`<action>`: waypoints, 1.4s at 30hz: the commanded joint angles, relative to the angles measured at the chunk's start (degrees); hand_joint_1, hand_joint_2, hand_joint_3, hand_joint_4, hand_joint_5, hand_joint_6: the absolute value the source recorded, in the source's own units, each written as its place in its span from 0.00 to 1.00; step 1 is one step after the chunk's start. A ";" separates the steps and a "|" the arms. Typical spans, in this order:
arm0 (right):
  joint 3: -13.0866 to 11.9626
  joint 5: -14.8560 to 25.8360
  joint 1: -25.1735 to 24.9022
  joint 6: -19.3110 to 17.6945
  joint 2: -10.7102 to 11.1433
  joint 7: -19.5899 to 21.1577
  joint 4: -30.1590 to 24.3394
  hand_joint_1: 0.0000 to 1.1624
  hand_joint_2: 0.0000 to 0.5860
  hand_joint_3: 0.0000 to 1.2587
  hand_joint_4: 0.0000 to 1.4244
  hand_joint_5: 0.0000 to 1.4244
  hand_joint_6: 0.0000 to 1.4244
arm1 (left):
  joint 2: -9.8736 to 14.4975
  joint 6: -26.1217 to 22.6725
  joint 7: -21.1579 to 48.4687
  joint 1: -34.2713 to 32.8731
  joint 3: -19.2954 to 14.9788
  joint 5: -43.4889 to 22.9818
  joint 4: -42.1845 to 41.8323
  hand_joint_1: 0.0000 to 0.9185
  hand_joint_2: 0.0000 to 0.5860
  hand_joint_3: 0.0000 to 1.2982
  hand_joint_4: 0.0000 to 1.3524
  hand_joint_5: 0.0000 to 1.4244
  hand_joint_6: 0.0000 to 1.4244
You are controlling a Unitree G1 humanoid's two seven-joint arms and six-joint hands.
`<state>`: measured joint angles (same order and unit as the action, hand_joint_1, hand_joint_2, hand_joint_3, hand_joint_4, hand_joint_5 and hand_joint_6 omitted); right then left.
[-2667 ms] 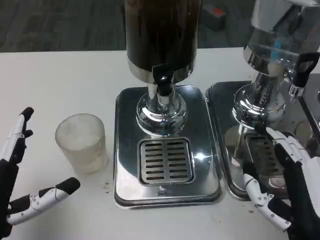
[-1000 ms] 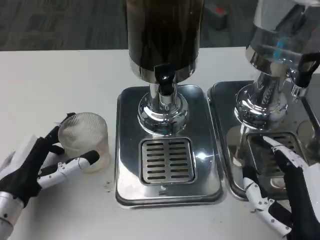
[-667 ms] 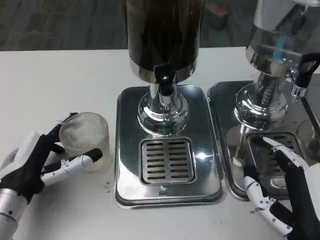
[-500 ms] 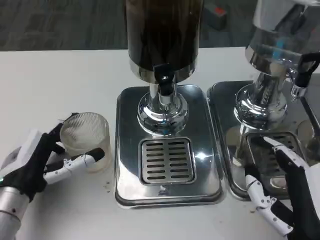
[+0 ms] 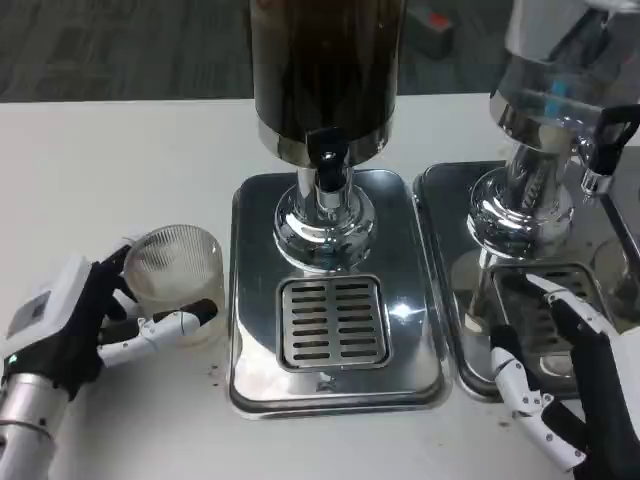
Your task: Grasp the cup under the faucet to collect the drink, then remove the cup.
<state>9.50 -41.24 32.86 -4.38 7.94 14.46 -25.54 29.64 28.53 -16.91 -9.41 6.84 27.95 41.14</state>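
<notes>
A ribbed, translucent cup (image 5: 178,278), empty and tipped slightly toward the camera, sits on the white table just left of the steel drip tray (image 5: 335,300). The black faucet (image 5: 326,150) juts from the dark drink dispenser (image 5: 322,70), above the tray's slotted grate (image 5: 333,320).

The scene is viewed from a single camera mounted high on the robot, angled steeply down and forward over the white table (image 5: 120,150). The nearest table edge is cut off at the bottom. A dark drink dispenser (image 5: 325,80) is seen close, top cropped. A second dispenser (image 5: 560,100) is cut by the right edge. Dark floor is seen beyond.
</notes>
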 commanded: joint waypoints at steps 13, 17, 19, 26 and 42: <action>-0.82 0.50 0.07 -0.63 0.09 0.40 -0.64 0.26 0.76 0.23 0.16 0.15 0.22 | -3.10 1.23 -13.64 0.91 1.17 3.36 2.29 0.34 0.14 0.39 0.48 0.61 0.91; -0.98 0.55 0.10 -0.69 0.07 0.49 -0.64 0.26 0.76 0.23 0.16 0.15 0.22 | -3.39 2.24 -16.94 0.29 1.22 4.10 4.22 0.35 0.15 0.40 0.51 0.65 0.94; -0.99 0.62 0.08 -0.72 -0.02 0.53 -0.57 0.26 0.76 0.23 0.16 0.15 0.22 | -3.42 2.75 -17.96 0.00 1.33 4.33 5.05 0.35 0.15 0.41 0.52 0.66 0.96; -0.86 0.70 0.13 -0.88 -0.22 0.69 -0.26 0.26 0.76 0.23 0.16 0.15 0.22 | -3.35 4.15 -20.23 -0.18 1.75 4.78 6.66 0.35 0.15 0.42 0.54 0.69 0.99; -1.19 1.11 -0.68 -1.56 -0.39 0.58 -0.28 0.27 0.76 0.23 0.17 0.15 0.23 | -2.18 8.94 -22.67 4.98 0.42 5.52 -4.22 0.36 0.16 0.45 0.57 0.71 1.00</action>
<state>8.47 -40.66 32.38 -5.02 7.52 14.56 -25.50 26.72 35.20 -39.04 -5.30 7.75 33.41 40.99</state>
